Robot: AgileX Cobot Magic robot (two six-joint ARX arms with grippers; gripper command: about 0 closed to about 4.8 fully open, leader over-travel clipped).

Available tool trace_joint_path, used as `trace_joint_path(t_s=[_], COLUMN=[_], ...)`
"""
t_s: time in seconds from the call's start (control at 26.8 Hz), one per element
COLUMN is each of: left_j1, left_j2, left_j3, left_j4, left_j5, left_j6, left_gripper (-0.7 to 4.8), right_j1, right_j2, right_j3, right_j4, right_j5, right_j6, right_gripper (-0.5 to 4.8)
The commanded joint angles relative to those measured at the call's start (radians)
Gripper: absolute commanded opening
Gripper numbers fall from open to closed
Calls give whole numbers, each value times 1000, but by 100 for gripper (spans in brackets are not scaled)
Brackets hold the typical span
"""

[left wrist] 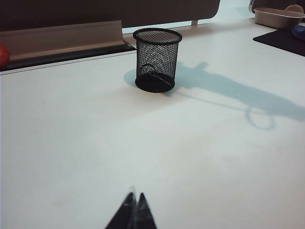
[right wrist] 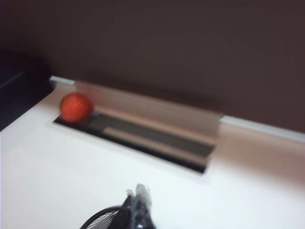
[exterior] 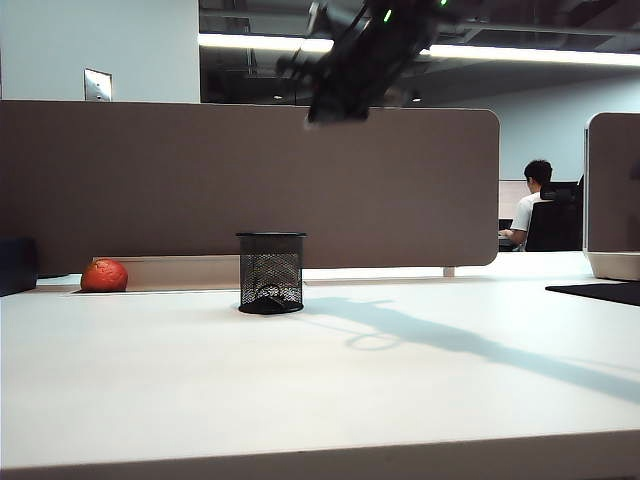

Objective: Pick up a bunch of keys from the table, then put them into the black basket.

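Exterior view shows, on the white worktop (exterior: pixel 300 390), no writing anywhere, one orange-red fruit (exterior: pixel 104 275) far left, one black basket (exterior: pixel 271 272) with dark keys (exterior: pixel 266 296) seemingly lying inside, no left end effector (left wrist: pixel 134 210) in view, one right end effector (right wrist: pixel 137 206) closed, empty, above the basket.

- My exterior view sits low at the table's (exterior: pixel 300 390) near edge, facing the far partition (exterior: pixel 250 180).
- My left wrist view looks low across it toward the black basket (left wrist: pixel 157 59).
- My right wrist view looks down from above; all three share that basket.
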Motion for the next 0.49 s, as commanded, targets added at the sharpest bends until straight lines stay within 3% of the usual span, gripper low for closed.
trace_joint_path(t_s=[0.04,0.49], left_j1=[1,1], left_j2=[0,0], left_j3=[6,6], left_j4=[8,56], left_j5=[-1,-92], left_j6=[-3,-3], left_gripper=[-6,-6], right_j1=[-65,-292], right_j2=[-90,-293], right_j3=[5,1], right_j4=[-14,-282], right_j5=[24,39], right_j6=[-35,-35], right_gripper=[-5,-5])
